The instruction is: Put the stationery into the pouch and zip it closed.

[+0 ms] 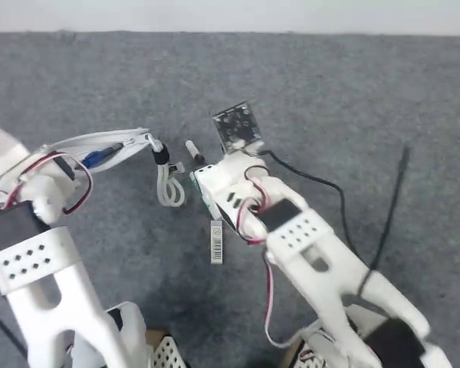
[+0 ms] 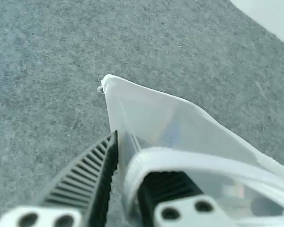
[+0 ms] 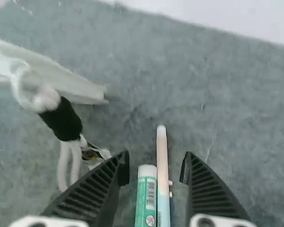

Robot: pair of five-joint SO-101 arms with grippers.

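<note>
The translucent white pouch point(image 1: 111, 144) lies at the left with a blue pen point(image 1: 100, 158) inside it. My left gripper point(image 1: 61, 165) is shut on the pouch's rim point(image 2: 180, 161), one finger inside and one outside. A black zipper pull point(image 1: 161, 156) with a white cord loop point(image 1: 169, 190) hangs at the pouch's open end. Just right of it, my right gripper point(image 3: 155, 156) stands open, low over the mat. Between its fingers lie a green-and-white tube point(image 3: 146, 198) and a cream pen point(image 3: 162, 156), whose tip point(image 1: 192, 147) points to the far side.
The table is covered by a grey mat point(image 1: 330, 92). A black cable point(image 1: 314, 182) and a thin black line point(image 1: 391, 207) run over it on the right. A white barcode label point(image 1: 216, 242) shows beside the right arm. The far strip of the mat is bare.
</note>
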